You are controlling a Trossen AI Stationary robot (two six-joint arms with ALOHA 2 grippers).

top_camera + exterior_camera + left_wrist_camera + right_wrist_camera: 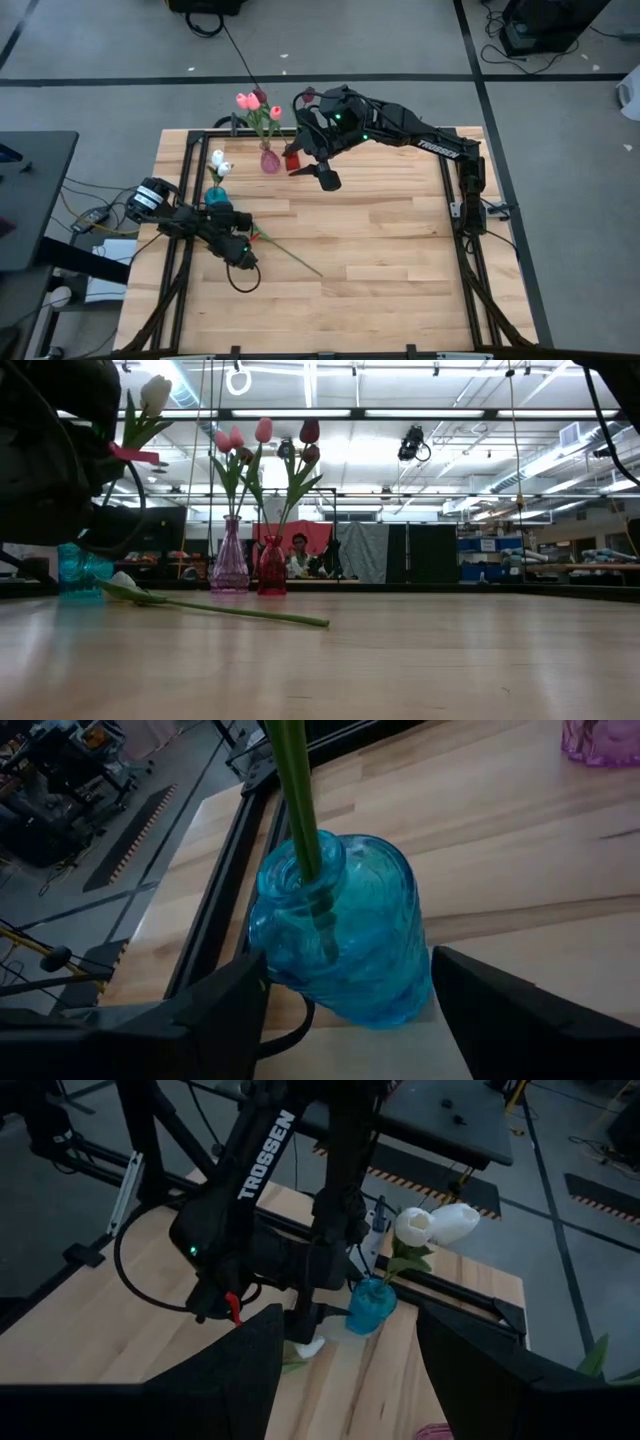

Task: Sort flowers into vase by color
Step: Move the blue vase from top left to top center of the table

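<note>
A blue glass vase (217, 196) stands near the table's left edge and holds white tulips (219, 160). A pink vase (270, 160) with pink tulips (246, 101) and a red vase (292, 158) with maroon tulips (309, 432) stand at the far edge. One white-headed tulip (230, 612) lies flat on the table beside the left arm. My left gripper (345, 990) is open, with one finger on each side of the blue vase (345, 935). My right gripper (350, 1325) hovers open and empty above the table near the red vase. My left gripper comes at the blue vase's body (400, 970) level, from the table's near side, and the vase stands upright on the table between its fingers (225, 1005). The fingers are very close to the glass, but I cannot tell whether they touch it.
Black frame rails (190, 135) run along the table's left, far and right edges. The lying tulip's stem (292, 254) stretches toward the table's middle. Bare wood (390, 250) spreads over the middle and right. A person (298, 548) shows far behind the table.
</note>
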